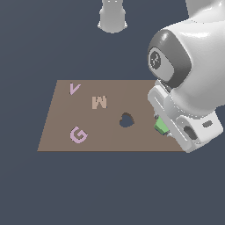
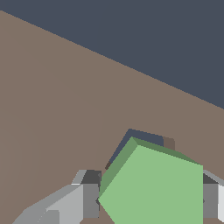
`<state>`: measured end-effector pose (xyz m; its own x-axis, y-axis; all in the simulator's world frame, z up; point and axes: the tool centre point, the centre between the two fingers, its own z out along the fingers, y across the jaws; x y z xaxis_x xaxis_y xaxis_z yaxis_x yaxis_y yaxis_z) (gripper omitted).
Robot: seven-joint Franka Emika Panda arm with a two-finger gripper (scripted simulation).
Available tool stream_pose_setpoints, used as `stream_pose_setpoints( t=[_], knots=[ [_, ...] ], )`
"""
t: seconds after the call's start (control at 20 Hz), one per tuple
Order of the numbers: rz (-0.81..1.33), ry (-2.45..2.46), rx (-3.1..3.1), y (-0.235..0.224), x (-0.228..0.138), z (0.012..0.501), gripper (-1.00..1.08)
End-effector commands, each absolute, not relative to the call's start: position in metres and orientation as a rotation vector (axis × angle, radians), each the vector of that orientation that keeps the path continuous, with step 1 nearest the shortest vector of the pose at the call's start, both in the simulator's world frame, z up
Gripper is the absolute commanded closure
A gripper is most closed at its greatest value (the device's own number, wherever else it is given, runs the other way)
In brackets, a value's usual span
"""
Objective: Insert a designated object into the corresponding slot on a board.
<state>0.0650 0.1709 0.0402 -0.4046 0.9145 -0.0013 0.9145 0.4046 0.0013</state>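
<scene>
The green pentagon block [image 2: 153, 188] sits between my gripper's [image 2: 151, 197] grey fingers [image 2: 89, 194], and the gripper is shut on it. Just past the block's edge, part of the dark pentagon slot [image 2: 139, 136] shows in the brown board [image 2: 52, 109]; the block covers the remainder. The block appears to sit slightly above and offset from the slot. In the exterior view only a corner of the green block [image 1: 161, 126] peeks out under the white hand [image 1: 182, 121], over the board's [image 1: 61, 136] end on the exterior view's right. The slot is hidden there.
A heart-shaped hole [image 1: 126, 120] lies mid-board, toward the exterior view's left of the hand. A pink V [image 1: 74, 88], a tan M [image 1: 99, 102] and a pink G [image 1: 78, 134] sit further to the exterior view's left. The arm's base [image 1: 113, 17] stands behind the board.
</scene>
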Motion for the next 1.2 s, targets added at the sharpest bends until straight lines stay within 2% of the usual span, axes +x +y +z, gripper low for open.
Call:
stream_pose_setpoints(
  t=[0.0, 0.75, 0.8, 1.15],
  knots=[
    [0.001, 2.662, 1.664, 0.173, 0.066, 0.041, 1.08],
    [0.000, 2.699, 1.605, 0.175, 0.066, 0.031, 1.08],
    [0.000, 2.699, 1.605, 0.175, 0.066, 0.031, -0.92],
    [0.000, 2.699, 1.605, 0.175, 0.066, 0.031, -0.92]
  ],
)
